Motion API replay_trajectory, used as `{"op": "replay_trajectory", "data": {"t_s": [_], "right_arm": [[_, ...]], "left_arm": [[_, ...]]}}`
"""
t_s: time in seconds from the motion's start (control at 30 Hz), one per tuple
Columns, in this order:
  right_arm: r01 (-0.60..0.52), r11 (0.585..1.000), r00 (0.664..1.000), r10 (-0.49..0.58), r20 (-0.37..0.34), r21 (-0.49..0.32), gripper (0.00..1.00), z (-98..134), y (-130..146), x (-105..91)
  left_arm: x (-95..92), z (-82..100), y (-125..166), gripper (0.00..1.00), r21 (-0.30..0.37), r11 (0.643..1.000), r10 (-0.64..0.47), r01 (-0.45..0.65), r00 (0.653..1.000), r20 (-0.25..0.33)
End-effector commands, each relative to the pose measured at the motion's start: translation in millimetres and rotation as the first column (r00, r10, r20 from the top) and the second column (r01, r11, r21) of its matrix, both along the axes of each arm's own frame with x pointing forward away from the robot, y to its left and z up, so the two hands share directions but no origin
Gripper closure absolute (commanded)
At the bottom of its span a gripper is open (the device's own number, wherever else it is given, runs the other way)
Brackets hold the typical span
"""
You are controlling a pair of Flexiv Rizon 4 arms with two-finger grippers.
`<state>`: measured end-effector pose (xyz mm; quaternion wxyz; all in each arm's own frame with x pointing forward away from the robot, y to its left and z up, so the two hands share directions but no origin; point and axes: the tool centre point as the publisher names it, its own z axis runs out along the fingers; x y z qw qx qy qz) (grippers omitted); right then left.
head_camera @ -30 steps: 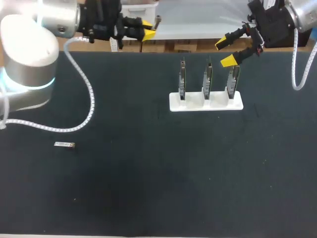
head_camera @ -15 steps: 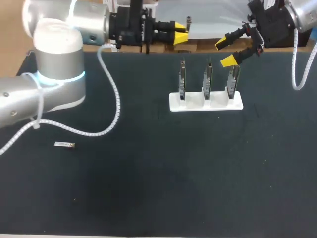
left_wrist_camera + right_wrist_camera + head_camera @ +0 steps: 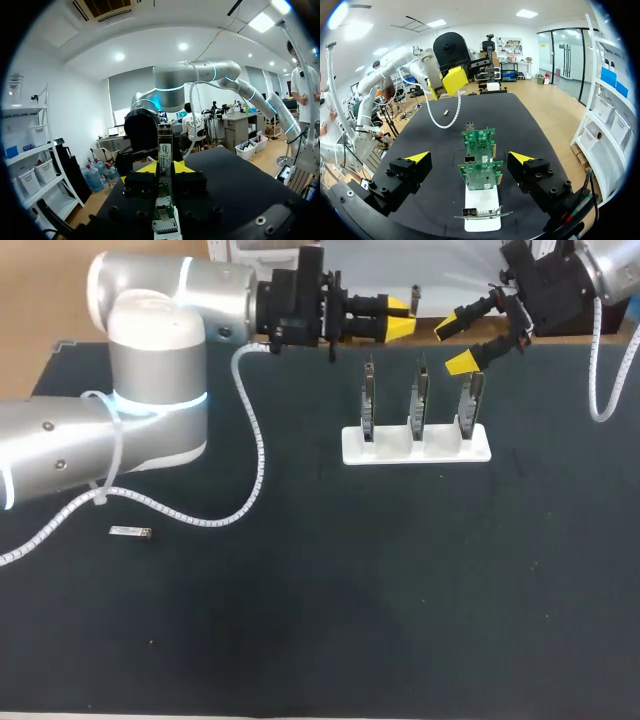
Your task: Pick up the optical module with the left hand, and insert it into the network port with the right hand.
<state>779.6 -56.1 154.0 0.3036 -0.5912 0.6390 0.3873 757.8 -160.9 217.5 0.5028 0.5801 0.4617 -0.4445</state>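
My left gripper [image 3: 402, 318] hangs over the table's back edge, behind the left half of the white stand, shut on an optical module [image 3: 415, 292] that sticks out past its yellow tips. In the left wrist view the labelled module [image 3: 165, 147] stands upright between the left gripper's [image 3: 164, 167] tips. The white stand [image 3: 440, 452] carries three upright circuit boards with network ports [image 3: 421, 400]. My right gripper [image 3: 466, 340] is open above the stand's right end. In the right wrist view the boards [image 3: 480, 172] lie ahead of the open right gripper [image 3: 470, 158], with the left gripper [image 3: 454, 80] beyond them.
A second small module [image 3: 130, 532] lies flat on the dark table [image 3: 330, 610] at the left. The left arm's white cable [image 3: 250, 480] droops over the table left of the stand.
My left arm has swung to the right along the back edge with the module in its grip, ending close to the stand. The right arm has kept still.
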Motion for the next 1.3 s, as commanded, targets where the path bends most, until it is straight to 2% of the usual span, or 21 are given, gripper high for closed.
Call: {"op": "replay_trajectory", "data": {"t_s": [0.03,0.37,0.5,0.7,0.93,1.3], "right_arm": [[0.004,1.0,1.0,-0.004,0.004,0.0,0.0,0,0,-2.3],[0.004,1.0,1.0,-0.004,0.004,0.0,0.0,0,0,-2.3],[0.004,1.0,1.0,-0.004,0.004,0.0,0.0,0,0,-2.3],[0.004,1.0,1.0,-0.004,0.004,0.0,0.0,0,0,-2.3],[0.004,1.0,1.0,-0.004,0.004,0.0,0.0,0,0,-2.3],[0.004,1.0,1.0,-0.004,0.004,0.0,0.0,0,0,-2.3]], "left_arm": [[-4.0,-2.3,-9,1.0,0.008,1.0,0.03,-0.03,1.0,-0.003],[-1.0,-14.1,-19,1.0,0.021,0.995,0.098,-0.097,0.994,-0.058],[-0.5,-18.9,-21,1.0,0.014,0.993,0.114,-0.113,0.988,-0.102],[0.5,-23.1,-23,1.0,0.021,0.994,0.106,-0.105,0.989,-0.104],[5.7,-31.1,-23,1.0,0.016,0.994,0.113,-0.112,0.984,-0.14],[8.4,-35.6,-27,1.0,0.025,0.995,0.094,-0.092,0.985,-0.142]]}}
